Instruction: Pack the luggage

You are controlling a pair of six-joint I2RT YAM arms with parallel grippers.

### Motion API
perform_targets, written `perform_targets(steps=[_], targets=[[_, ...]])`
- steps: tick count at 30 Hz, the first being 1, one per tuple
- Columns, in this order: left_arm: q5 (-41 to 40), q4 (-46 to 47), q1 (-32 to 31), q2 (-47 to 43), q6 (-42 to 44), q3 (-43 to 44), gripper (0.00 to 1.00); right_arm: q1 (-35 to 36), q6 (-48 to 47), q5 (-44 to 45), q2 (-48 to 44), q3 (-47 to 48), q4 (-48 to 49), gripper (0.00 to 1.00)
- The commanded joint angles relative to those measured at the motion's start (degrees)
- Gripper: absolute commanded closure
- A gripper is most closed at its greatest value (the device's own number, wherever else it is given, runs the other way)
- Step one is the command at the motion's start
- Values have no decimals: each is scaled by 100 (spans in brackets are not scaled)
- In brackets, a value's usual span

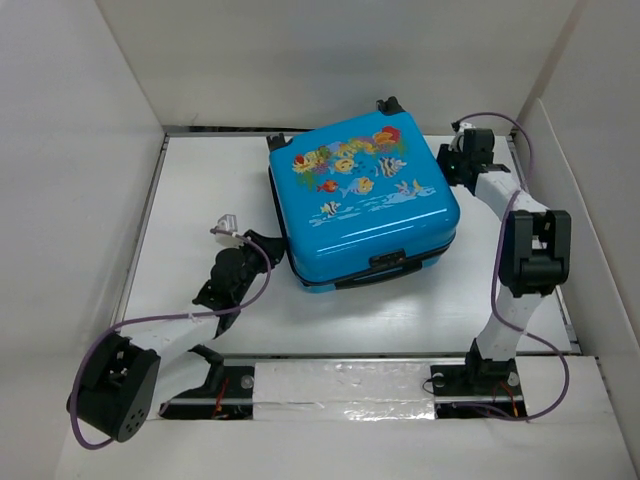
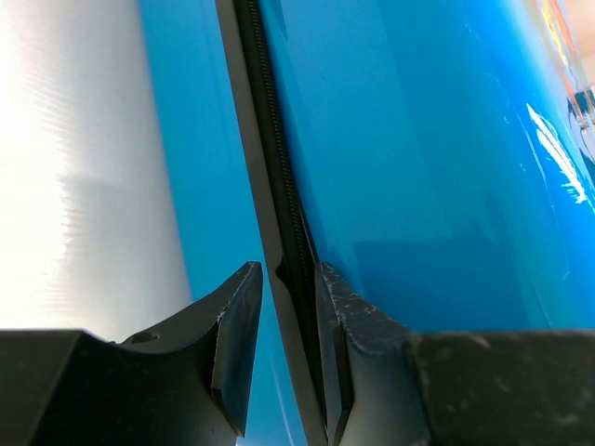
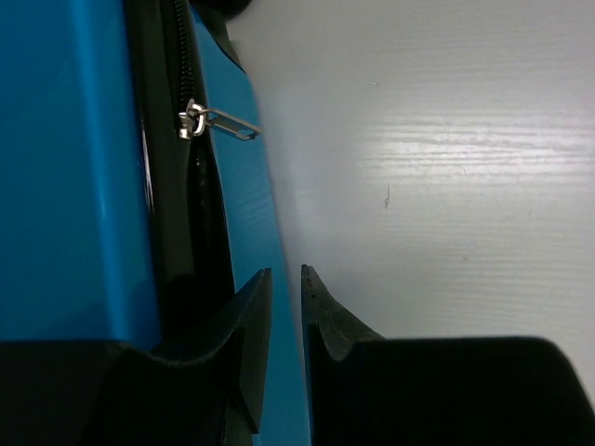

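**A:** How far along is the packing?

**B:** Most of the way, I'd judge. The suitcase (image 1: pixel 365 205) lies flat on the tabletop (image 1: pixel 200 200) with its lid down, a little toward 1 o'clock from the middle in the overhead view. What's left is the zipper (image 2: pixel 279 186). On my left wrist view the teeth look meshed. On my right wrist view the zipper pull (image 3: pixel 223 123) sits partway along the seam. The stretch between it and my fingers looks like a dark gap, so I think that side is not yet zipped.

**A:** And your hands?

**B:** My left hand (image 2: pixel 288 279) is at the suitcase's 8 o'clock edge. Its fingers are parted and straddle the seam. One finger is right against the seam, while blue shell shows between it and the other finger. So it's released, not clenched. My right hand (image 3: pixel 286 279) is at the 2 o'clock edge, its fingers a narrow slit apart with nothing between them. The pull hangs free at 11 o'clock from those fingertips, so it's not grasped.

**A:** Give me a count.

**B:** There's one suitcase and two hands. One zipper pull is in view, and I can't say whether there's a second. Two black wheels (image 1: pixel 390 104) poke out along the far edge, at roughly 12 and 10 o'clock. I can't see what's inside the suitcase.
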Motion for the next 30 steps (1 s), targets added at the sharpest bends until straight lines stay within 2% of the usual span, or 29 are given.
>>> perform_targets(steps=[1, 4, 8, 11, 18, 22, 28, 30], targets=[[-164, 242, -50, 50, 52, -216, 74, 302, -268, -746, 106, 486, -236, 74], [214, 190, -50, 357, 158, 74, 76, 591, -408, -861, 458, 801, -349, 74], [529, 480, -50, 551, 106, -66, 77, 1092, -558, -791, 897, 1215, -403, 73], [680, 726, -417, 700, 18, -136, 77, 1409, -558, -870, 1301, 1783, -489, 73], [-250, 964, -1815, 877, -324, -119, 77, 1673, -462, -1107, 1926, 3146, -876, 73], [-550, 1148, -2518, 1026, -404, -31, 77, 1612, -470, -1116, 1865, 3308, -965, 73], [-962, 1184, -3021, 1203, -308, 338, 77, 1313, -584, -1538, 1943, 3439, -1149, 68], [-1488, 632, -3091, 791, -307, 382, 73, 1261, -689, -1442, 1961, 3518, -1343, 66]])
